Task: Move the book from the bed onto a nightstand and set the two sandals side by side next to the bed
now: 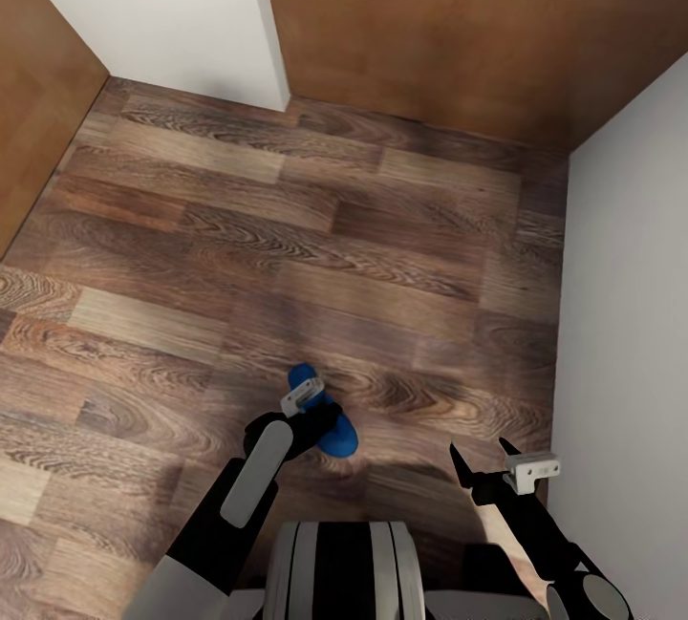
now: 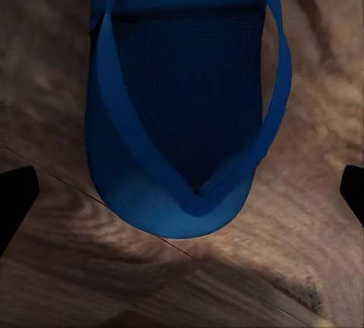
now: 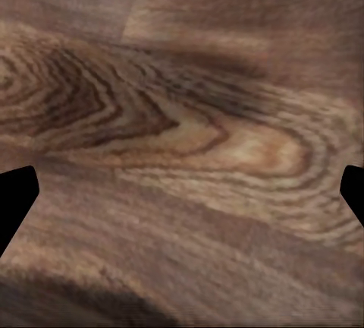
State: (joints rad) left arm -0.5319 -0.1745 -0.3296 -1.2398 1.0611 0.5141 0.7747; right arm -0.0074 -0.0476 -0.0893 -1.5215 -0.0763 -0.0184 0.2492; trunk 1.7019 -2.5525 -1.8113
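A: Far left, brown wood panel (image 1: 38, 123), then white wall (image 1: 182, 18). L gripper (image 1: 320, 424) is low over the blue sandal (image 1: 330, 429) on the plank floor (image 1: 239, 247), right in front of the robot.

B: Fingers (image 2: 15, 199)?

A: Spread wide, tips either side of the sandal's rounded end, not touching it, per the wrist cam. Nothing held.

B: Risk?

A: Imo the sole's flat and thin; closing too high skims the strap (image 2: 121, 115), too low jams tips into the floor. Off-centre, it could pivot out.

B: R side?

A: R gripper (image 1: 485, 459) also wide, empty, over bare planks near the right wall (image 1: 631, 314). Could clip it if swung.
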